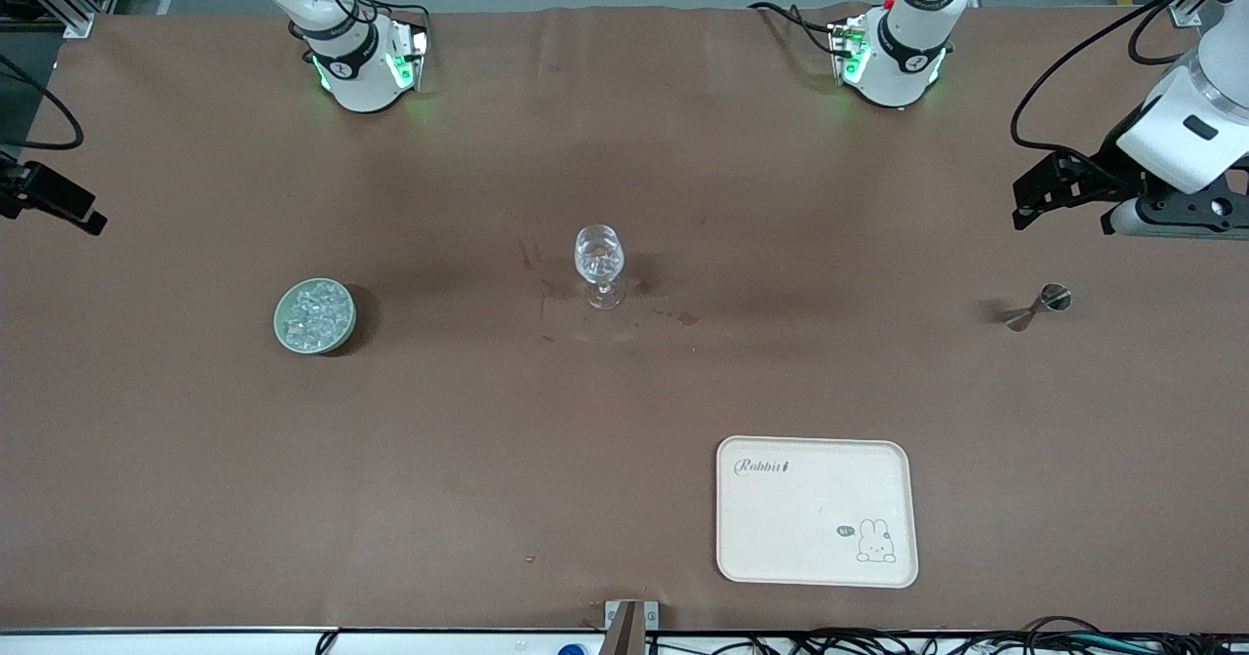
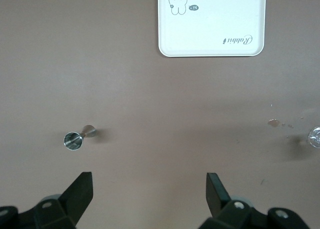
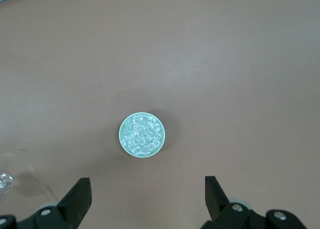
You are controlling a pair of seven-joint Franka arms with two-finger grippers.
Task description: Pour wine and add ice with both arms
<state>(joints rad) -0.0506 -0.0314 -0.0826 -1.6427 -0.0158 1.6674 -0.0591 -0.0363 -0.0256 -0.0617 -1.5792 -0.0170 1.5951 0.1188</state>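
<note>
A clear stemmed glass [image 1: 599, 265] stands mid-table. A pale green bowl [image 1: 283, 328] toward the right arm's end holds several chunks of ice [image 1: 317, 311]. A small metal jigger [image 1: 1039, 306] stands toward the left arm's end. My left gripper [image 1: 1049, 191] is open and empty, up over the table near the jigger [image 2: 75, 139]; in its wrist view the gripper [image 2: 150, 189] shows both fingers wide apart. My right gripper [image 1: 49, 201] is open and empty at its end of the table; in its wrist view the gripper [image 3: 147, 191] hangs above the bowl [image 3: 122, 141] of ice [image 3: 144, 134].
A cream tray [image 1: 818, 511] with a rabbit drawing lies near the front edge, also seen in the left wrist view [image 2: 211, 21]. Small stains mark the brown cloth beside the glass. The glass shows at the edge of both wrist views [image 2: 315, 137] [image 3: 4, 182].
</note>
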